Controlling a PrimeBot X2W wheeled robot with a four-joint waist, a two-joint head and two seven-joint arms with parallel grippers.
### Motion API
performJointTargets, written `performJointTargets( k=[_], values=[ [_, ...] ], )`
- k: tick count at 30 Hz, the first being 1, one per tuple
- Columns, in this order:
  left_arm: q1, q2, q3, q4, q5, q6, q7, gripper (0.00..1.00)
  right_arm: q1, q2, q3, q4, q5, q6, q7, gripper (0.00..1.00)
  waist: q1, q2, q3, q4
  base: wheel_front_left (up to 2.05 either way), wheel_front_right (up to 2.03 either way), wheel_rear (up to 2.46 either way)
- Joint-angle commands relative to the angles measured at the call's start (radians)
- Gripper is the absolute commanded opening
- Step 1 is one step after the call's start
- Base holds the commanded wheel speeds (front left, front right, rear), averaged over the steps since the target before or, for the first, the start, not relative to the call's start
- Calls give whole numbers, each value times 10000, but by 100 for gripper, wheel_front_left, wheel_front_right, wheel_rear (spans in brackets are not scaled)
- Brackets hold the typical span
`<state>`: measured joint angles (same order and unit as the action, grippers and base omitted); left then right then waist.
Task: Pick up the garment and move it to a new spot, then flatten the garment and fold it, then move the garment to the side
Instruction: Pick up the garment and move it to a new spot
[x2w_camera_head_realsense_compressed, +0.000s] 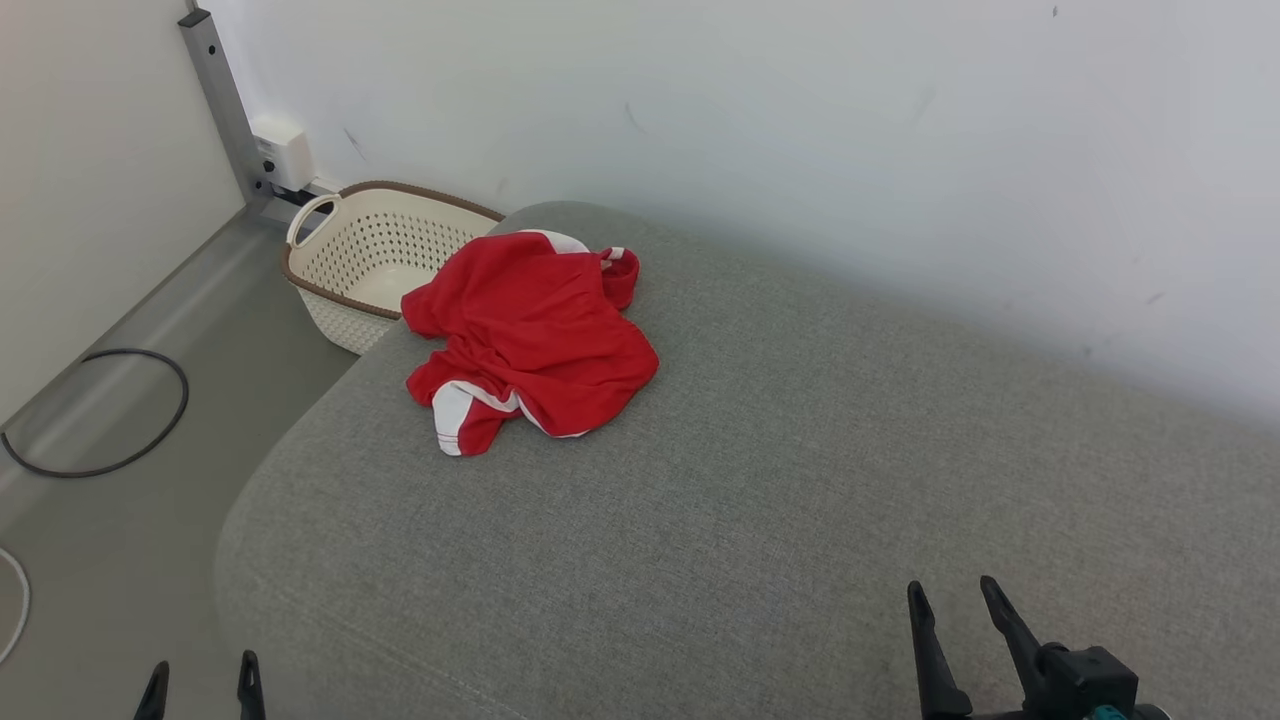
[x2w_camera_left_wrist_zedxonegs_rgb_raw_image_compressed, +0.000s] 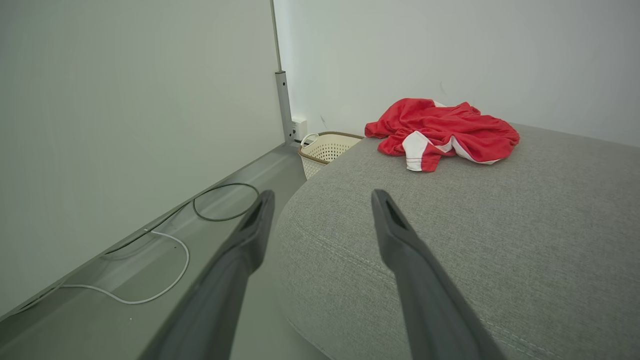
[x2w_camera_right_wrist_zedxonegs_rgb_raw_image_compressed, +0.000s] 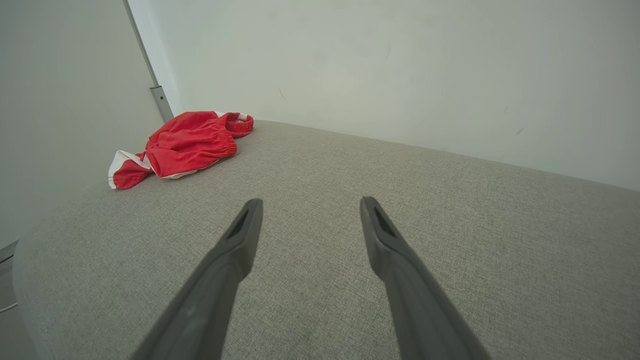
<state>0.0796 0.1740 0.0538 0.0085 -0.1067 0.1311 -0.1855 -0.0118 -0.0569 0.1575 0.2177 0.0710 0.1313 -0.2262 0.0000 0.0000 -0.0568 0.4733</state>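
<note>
Upper centre of the head view: crumpled bright-red fabric garment (x2w_camera_head_realsense_compressed: 530, 320), white side panels, thin red stitch lines on a white cuff. Across middle and right: heathered light-grey woven upholstered cushion (x2w_camera_head_realsense_compressed: 750, 480). Upper left: cream plastic basket (x2w_camera_head_realsense_compressed: 380, 245), dotted with round holes, brown-rimmed. Left edge: black cable loop (x2w_camera_head_realsense_compressed: 186, 392) on plain grey floor (x2w_camera_head_realsense_compressed: 120, 560).

No legible text, no labels or brand marks, no numbers or signs readable anywhere
</note>
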Motion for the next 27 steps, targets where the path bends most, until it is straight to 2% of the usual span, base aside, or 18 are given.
performJointTargets(
  k=[1, 7, 13, 15, 18, 20, 25, 27],
  values=[
    [130, 11, 18, -27, -74, 36, -20, 100, -106, 12, 45, 48, 68, -10, -43, 100, 0, 0, 5, -48, 0, 0, 0],
    [-10, -129, 196, -73, -408, 96, -225, 100, -200, -23, 246, 22, 58, -10, -19, 100, 0, 0, 128, -380, 0, 0, 0],
    [-800, -1, 262, 217, -795, -173, -342, 100, -487, -111, 562, -28, 87, -10, 15, 100, 0, 0, 405, -1040, 0, 0, 0],
    [-1225, 142, 302, 423, -907, -319, -365, 100, -631, -136, 751, -47, 103, -10, 34, 100, 0, 0, 534, -1353, 0, 0, 0],
    [-2201, 646, 589, 833, -1196, -604, -374, 100, -1105, -130, 1246, -168, 55, -10, 96, 100, 0, 0, 953, -2174, 0, 0, 0],
    [-2481, 739, 636, 952, -1333, -696, -376, 100, -1225, -137, 1301, -189, 39, -10, 84, 100, 0, 0, 1069, -2353, 0, 0, 0],
    [-3882, 1480, 1070, 1479, -1711, -1037, -200, 100, -1813, -152, 1774, -240, 84, -10, 9, 100, 0, 0, 1705, -3263, 0, 0, 0],
    [-4764, 1861, 1104, 1967, -1951, -1326, 34, 100, -2100, -168, 1886, -250, 101, -10, -30, 100, 0, 0, 2065, -3660, 0, 0, 0]
  ],
)
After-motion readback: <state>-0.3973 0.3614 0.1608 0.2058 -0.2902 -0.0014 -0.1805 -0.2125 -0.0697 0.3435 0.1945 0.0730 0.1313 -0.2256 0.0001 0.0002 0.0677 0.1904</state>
